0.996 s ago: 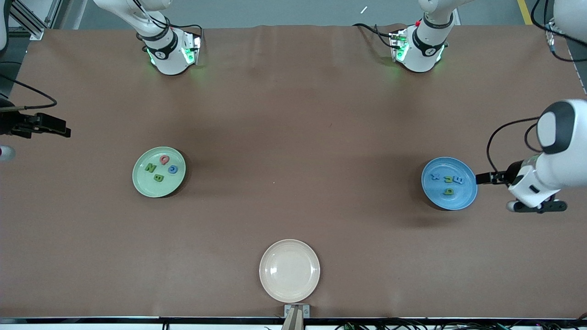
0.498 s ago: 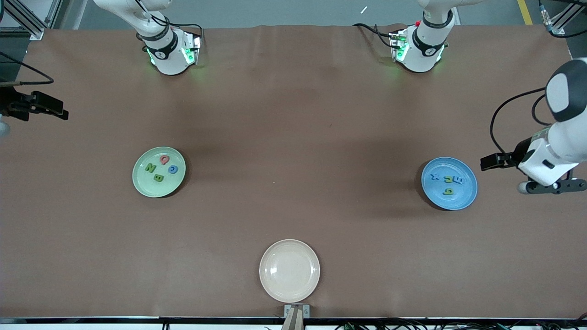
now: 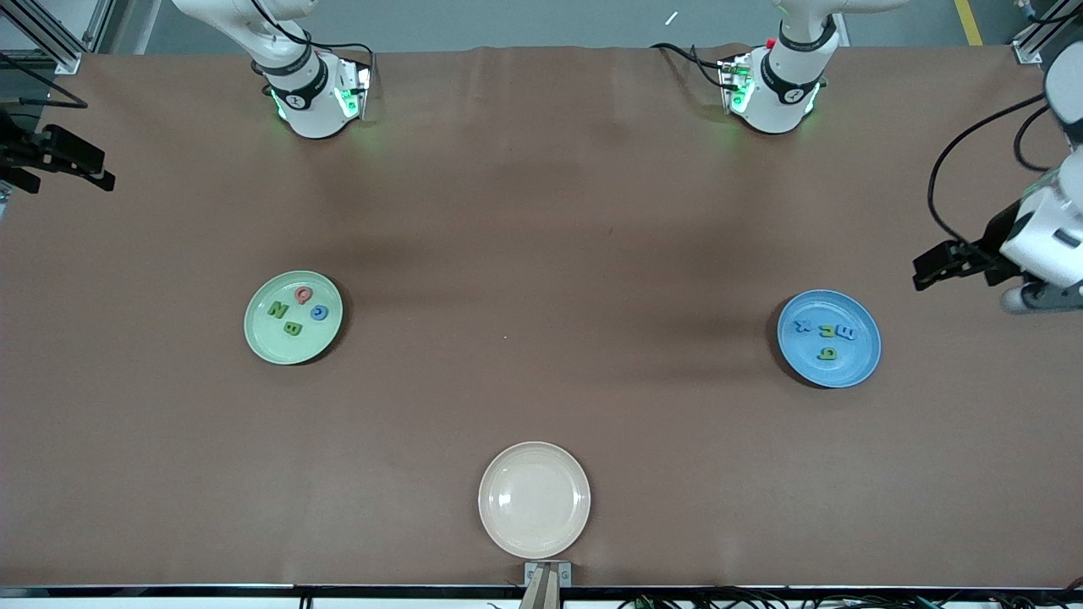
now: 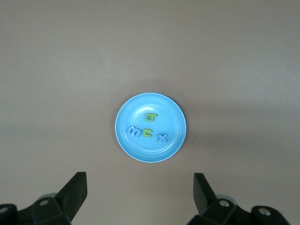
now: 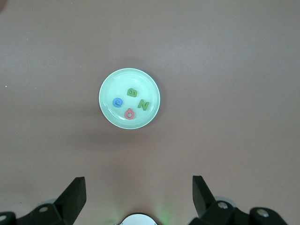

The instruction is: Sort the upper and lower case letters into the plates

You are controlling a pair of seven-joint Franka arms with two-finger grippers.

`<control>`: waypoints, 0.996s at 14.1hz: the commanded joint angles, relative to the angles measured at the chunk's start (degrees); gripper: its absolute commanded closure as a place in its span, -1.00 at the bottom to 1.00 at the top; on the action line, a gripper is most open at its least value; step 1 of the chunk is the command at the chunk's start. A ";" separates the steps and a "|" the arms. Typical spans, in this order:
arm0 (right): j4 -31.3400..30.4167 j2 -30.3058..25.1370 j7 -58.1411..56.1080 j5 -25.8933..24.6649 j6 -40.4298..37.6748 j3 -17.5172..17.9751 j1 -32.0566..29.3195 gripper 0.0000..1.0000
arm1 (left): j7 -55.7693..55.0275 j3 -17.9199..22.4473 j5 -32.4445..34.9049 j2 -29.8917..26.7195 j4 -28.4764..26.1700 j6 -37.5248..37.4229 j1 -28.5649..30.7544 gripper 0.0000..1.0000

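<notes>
Front view: green plate [image 3: 293,317] holds four letters [image 3: 295,310], blue plate [image 3: 829,338] four more [image 3: 827,337]; left pincer [image 4: 139,197] and right pincer [image 5: 138,199] gape wide.

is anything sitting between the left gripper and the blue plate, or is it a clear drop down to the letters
Nothing visible blocks it. The left gripper, open, hangs high near the blue plate, with only bare table between. Four letters lie uncovered in the plate.
</notes>
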 commanded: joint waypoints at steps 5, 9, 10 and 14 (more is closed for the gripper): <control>-1.38 -1.07 -0.43 -0.90 0.96 0.12 -0.09 -1.00 | 1.05 1.37 -1.24 -3.74 -0.87 -1.24 0.08 -0.99; 3.64 2.71 0.27 -0.73 -0.17 0.12 0.08 -1.00 | 0.96 -0.03 -1.24 -3.83 0.36 -1.15 0.52 -0.99; 3.64 2.71 0.27 -0.73 -0.18 0.12 0.00 -1.00 | 0.96 -0.91 -1.24 -3.83 0.45 -1.15 1.31 -0.99; 3.38 3.06 0.27 -0.64 -0.44 0.12 -0.09 -1.00 | 1.05 -2.59 -1.68 -3.74 1.59 -1.15 2.64 -0.99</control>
